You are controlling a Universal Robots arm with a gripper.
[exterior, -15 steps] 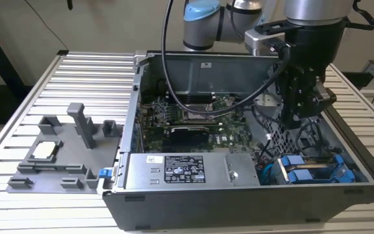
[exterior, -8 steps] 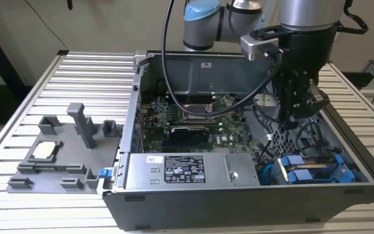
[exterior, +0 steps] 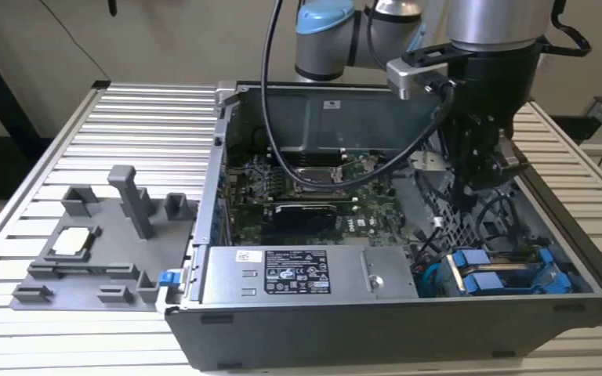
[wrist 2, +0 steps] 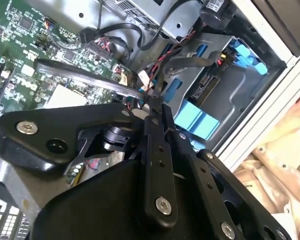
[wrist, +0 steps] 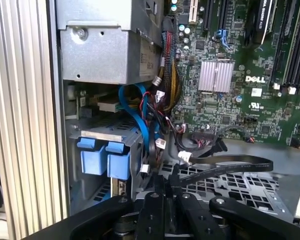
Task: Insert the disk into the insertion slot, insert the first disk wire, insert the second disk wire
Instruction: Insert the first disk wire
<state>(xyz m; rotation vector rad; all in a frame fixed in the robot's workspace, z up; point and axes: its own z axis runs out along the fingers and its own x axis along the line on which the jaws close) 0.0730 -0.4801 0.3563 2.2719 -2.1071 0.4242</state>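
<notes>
So the disk [wrist: 117, 164] looks like it's already home: its blue carrier handles poke out of the insertion slot [wrist: 102, 134], the grey cage bay at roughly 4 o'clock inside the computer case [exterior: 385, 329] in the exterior view. My guess is the slot step is done and this is wire work now.

The gripper [wrist: 166, 186] is clenched on a thin black disk wire [wrist: 225, 167], a flat cable that arcs away over the perforated metal floor toward the motherboard [exterior: 280, 188]. It pinches the cable close to its end, which makes sense to me, since a short free end flops less when you aim a plug at a drive. The plug end itself is hard to make out between the fingers.

Pose-wise, the arm drops in from 12 o'clock of the exterior view, wrist pointing steeply down into the open case, with the gripper just beside the cage, around 11 o'clock from the blue handles. The case sits on a slatted table [exterior: 123, 117], with a grey fixture [exterior: 92, 251] right beside it at 9 o'clock.
</notes>
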